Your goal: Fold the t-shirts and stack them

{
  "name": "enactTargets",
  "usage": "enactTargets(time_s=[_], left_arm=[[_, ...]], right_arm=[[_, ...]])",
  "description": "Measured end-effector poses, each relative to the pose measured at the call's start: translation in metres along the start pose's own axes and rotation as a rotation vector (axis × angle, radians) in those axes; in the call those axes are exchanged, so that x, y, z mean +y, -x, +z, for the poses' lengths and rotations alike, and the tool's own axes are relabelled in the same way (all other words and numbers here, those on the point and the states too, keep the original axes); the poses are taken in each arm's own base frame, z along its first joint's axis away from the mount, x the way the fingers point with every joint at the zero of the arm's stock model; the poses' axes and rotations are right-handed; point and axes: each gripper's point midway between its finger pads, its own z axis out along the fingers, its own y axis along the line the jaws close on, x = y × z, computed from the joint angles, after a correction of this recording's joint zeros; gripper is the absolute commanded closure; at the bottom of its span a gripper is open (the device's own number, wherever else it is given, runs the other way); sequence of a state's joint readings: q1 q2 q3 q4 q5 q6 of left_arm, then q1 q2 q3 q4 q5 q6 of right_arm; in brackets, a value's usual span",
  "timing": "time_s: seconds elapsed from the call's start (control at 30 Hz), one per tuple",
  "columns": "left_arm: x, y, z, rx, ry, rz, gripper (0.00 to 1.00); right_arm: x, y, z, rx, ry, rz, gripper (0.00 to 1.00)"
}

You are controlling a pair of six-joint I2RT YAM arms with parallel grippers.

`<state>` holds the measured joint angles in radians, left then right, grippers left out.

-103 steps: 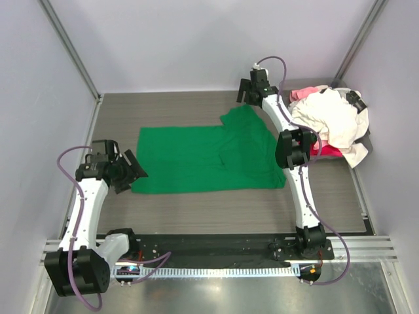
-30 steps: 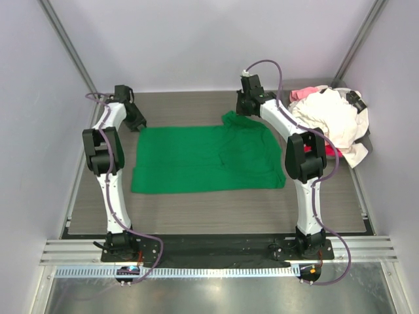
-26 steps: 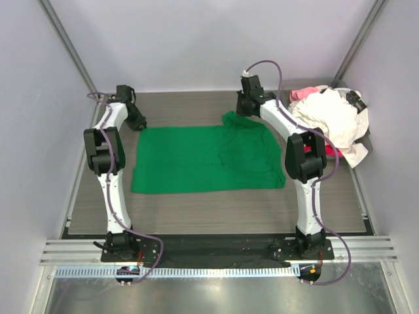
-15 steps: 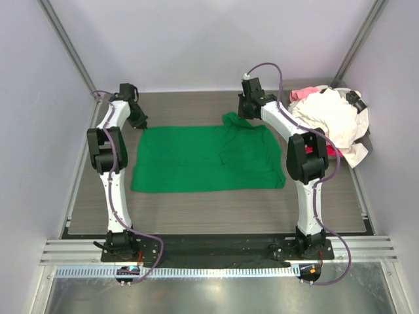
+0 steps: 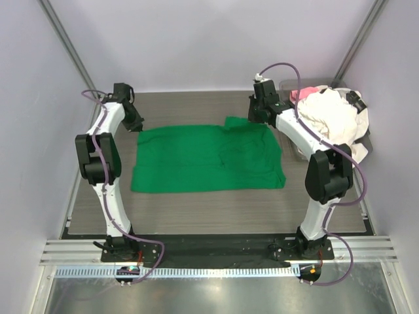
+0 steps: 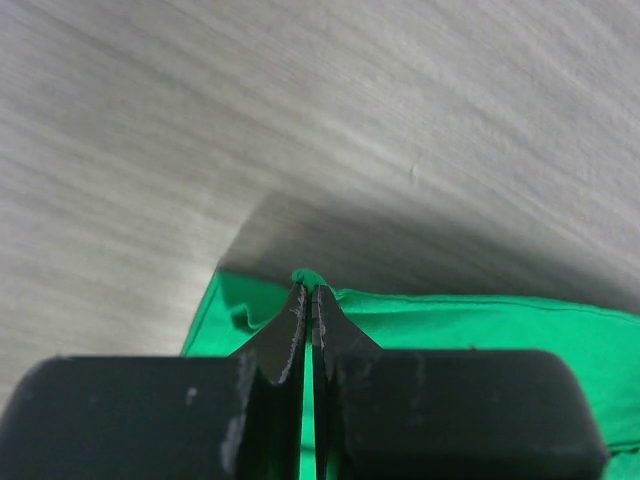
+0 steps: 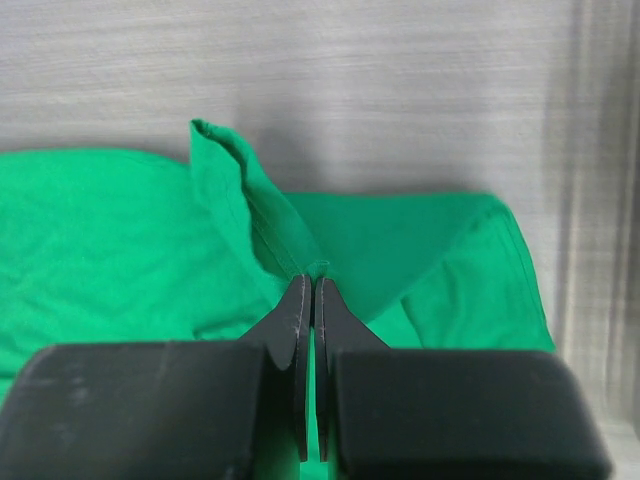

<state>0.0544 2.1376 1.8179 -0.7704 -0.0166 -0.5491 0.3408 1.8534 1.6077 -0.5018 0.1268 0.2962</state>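
The bright green t-shirt lies spread flat in the middle of the table. My left gripper is shut on the shirt's far left corner, and a small pinch of green cloth shows at its closed tips. My right gripper is shut on the shirt's far right edge, with a raised fold of cloth running up from the closed tips. White, pink and red t-shirts sit piled at the far right.
The pile rests in a clear plastic bin against the right wall. Grey walls enclose the wood-grain table on three sides. A metal rail with both arm bases runs along the near edge.
The left gripper has closed on the shirt's far left corner. The right gripper has risen with its hold, drawing the bunched far edge up in a fold.
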Motion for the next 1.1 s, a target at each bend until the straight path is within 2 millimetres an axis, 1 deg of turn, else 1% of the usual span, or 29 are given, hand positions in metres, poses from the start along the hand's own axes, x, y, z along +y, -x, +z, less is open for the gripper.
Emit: enactTargets(time_s=[0.13, 0.3, 0.4, 0.63, 0.9, 1.1], left_arm=[[0.005, -0.01, -0.008, 0.001, -0.001, 0.005, 1.0], [0.017, -0.03, -0.01, 0.03, 0.016, 0.009, 1.0], [0.023, -0.04, -0.012, 0.039, 0.023, 0.009, 1.0], [0.034, -0.045, -0.02, 0.012, 0.054, 0.018, 1.0], [0.044, -0.052, -0.018, 0.008, 0.081, 0.029, 1.0], [0.056, -0.071, -0.016, 0.035, 0.107, 0.03, 1.0]], right_arm=[[-0.008, -0.015, -0.015, 0.013, -0.009, 0.002, 0.99], [-0.019, -0.034, -0.034, 0.023, -0.027, 0.009, 0.99], [-0.025, -0.041, -0.045, 0.017, -0.037, 0.016, 0.99], [-0.035, -0.053, -0.07, -0.008, -0.048, 0.033, 0.99], [-0.045, -0.077, -0.077, 0.013, -0.072, 0.053, 0.99], [-0.053, -0.095, -0.082, 0.025, -0.09, 0.081, 0.99]])
